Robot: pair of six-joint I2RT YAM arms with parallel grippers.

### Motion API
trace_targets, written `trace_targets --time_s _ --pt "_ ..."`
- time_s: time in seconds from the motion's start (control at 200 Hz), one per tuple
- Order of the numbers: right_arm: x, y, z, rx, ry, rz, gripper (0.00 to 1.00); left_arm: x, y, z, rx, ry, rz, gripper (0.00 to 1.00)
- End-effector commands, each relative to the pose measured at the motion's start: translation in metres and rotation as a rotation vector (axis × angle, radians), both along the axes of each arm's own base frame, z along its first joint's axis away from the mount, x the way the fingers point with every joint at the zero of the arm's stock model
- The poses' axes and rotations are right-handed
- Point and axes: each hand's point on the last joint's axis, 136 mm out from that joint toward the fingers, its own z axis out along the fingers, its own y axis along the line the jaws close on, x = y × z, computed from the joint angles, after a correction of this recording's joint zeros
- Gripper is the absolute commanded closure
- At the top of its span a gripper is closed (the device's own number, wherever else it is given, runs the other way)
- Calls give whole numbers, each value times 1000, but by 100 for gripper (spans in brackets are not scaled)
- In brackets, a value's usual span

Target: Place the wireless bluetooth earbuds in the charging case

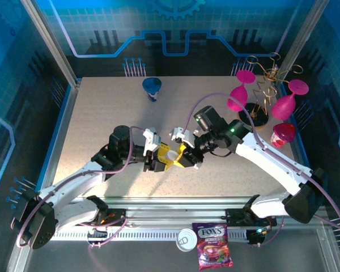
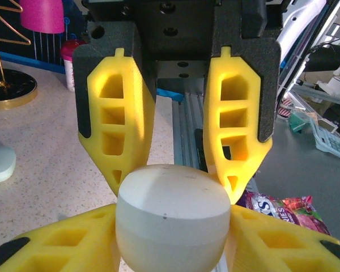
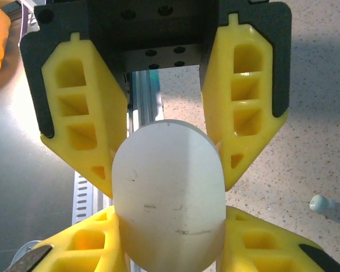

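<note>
My right hand (image 3: 167, 177) clamps the smooth white pebble-shaped plastic charging case (image 3: 169, 198), faint scuffs showing; my left hand (image 2: 174, 182) surrounds its other end with part-open, hollow-ribbed yellow fingers (image 2: 119, 124). One tiny white stemmed earbud (image 3: 320, 203) lies blurred on the speckled bench (image 3: 306, 113), well apart.

Charging case (image 2: 170, 215): white plastic, smooth, satin finish; faint scuffs are noted. Left gripper's fingers (image 2: 116, 124): yellow plastic, matt. Table (image 1: 102, 113): speckled, matt, stone-like surface is recorded. Sweet wrapper (image 1: 214, 249): glossy printed film.
</note>
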Motion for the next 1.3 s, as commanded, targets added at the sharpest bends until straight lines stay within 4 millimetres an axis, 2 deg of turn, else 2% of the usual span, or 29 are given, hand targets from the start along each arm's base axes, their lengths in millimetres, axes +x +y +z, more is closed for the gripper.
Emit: trace_targets --time_s 0.0,0.275,0.605,0.705,0.805,0.845,1.101,1.291 --pt "-4 3 7 3 0 30 77 -18 -2 13 -16 -44 -94 51" --pt "-9 4 7 3 40 47 78 -27 -1 10 -1 -95 -126 48" --pt "-6 6 5 2 42 43 77 -24 -3 8 5 -88 -114 64" --pt "-3 4 5 -1 13 26 71 -22 -2 6 9 -92 -105 69" --pt "6 2 5 -2 -42 -17 56 -23 -2 5 6 -94 -107 71" --pt "10 0 5 2 -63 -40 53 -24 -2 7 2 -97 -112 71" --pt "34 -12 11 44 -96 -175 51 -30 0 12 -17 -119 -125 73" --pt "43 -18 18 76 -104 -225 47 -29 0 8 -20 -131 -121 73"
